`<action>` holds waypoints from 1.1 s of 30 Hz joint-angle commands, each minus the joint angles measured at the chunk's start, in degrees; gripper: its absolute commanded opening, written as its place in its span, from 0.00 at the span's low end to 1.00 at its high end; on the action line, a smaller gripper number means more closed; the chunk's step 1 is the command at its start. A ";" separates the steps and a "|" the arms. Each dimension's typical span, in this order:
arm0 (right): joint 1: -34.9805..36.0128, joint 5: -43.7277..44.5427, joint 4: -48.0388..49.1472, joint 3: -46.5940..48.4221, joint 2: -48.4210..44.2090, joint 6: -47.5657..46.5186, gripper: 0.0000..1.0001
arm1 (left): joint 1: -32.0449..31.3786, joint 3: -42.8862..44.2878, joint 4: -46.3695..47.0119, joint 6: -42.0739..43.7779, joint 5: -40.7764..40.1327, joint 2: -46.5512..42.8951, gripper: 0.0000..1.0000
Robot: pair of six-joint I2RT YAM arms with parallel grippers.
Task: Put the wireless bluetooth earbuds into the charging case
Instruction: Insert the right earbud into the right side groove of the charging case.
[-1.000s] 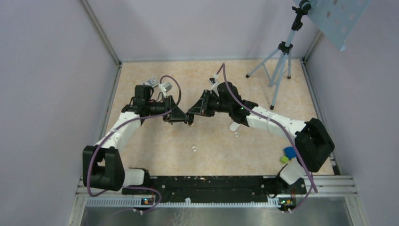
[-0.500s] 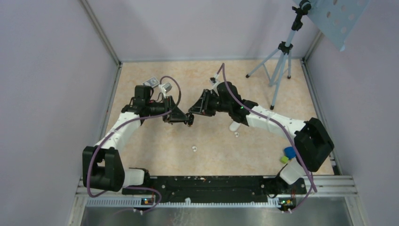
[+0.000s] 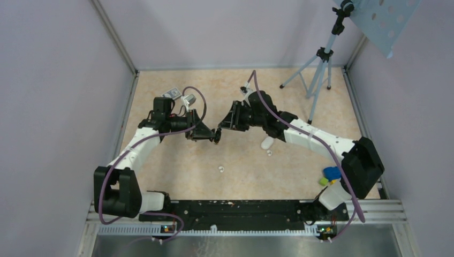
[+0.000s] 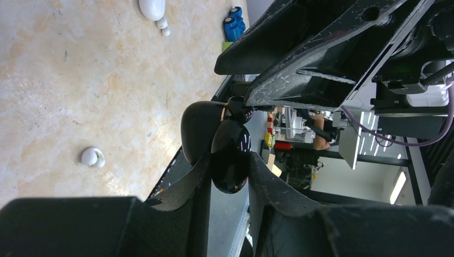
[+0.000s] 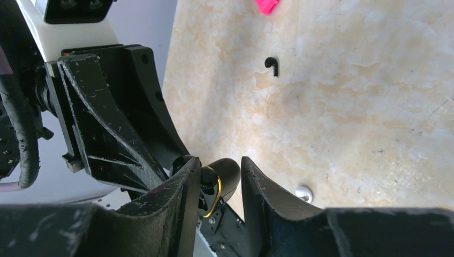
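Left claw [image 4: 229, 163] is clamped on a glossy black shell [image 4: 231, 142], held off the table, with a second black rounded half showing just past the tips. Right claw [image 5: 218, 166] meets it tip to tip, fingers a narrow gap apart around the shell's gold-ringed end; whether they press it I cannot tell. A white oval item lies on the tabletop [image 3: 176, 160] behind the right claw, beside its forearm and well apart from both sets of tips. One of the wireless bluetooth earbuds [image 3: 269, 152] sits just beside the white item. The other [image 3: 220, 169] lies alone between the tips and the black rail [image 3: 235, 208] at the near edge. Behind the left claw's wrist, two small grey items [image 3: 171, 92] sit near the left wall [image 3: 64, 107]. A tripod [image 3: 316, 80] stands in the far right corner, well apart from both claws
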 commanded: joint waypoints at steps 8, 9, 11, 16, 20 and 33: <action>-0.54 -2.83 -0.58 4.52 -1.37 -5.41 0.32 | 0.05 2.21 1.09 0.77 2.27 -1.01 0.00; -0.53 -2.75 -0.60 4.21 -1.66 -5.37 0.31 | 0.04 2.24 1.12 0.84 2.22 -0.86 0.00; -0.54 -2.55 -0.61 3.68 -2.24 -5.28 0.28 | 0.04 2.26 1.11 0.90 2.19 -0.64 0.00; -0.54 -2.50 -0.36 3.23 -2.86 -5.45 0.24 | 0.04 2.30 1.08 1.11 2.15 -0.41 0.00; -0.46 -3.49 0.08 3.02 -3.07 -5.48 0.22 | 0.04 2.27 0.95 1.14 1.86 -0.23 0.00; 0.17 -5.84 0.85 1.56 -3.13 -5.54 0.21 | 0.05 2.79 1.04 1.12 1.59 0.30 0.00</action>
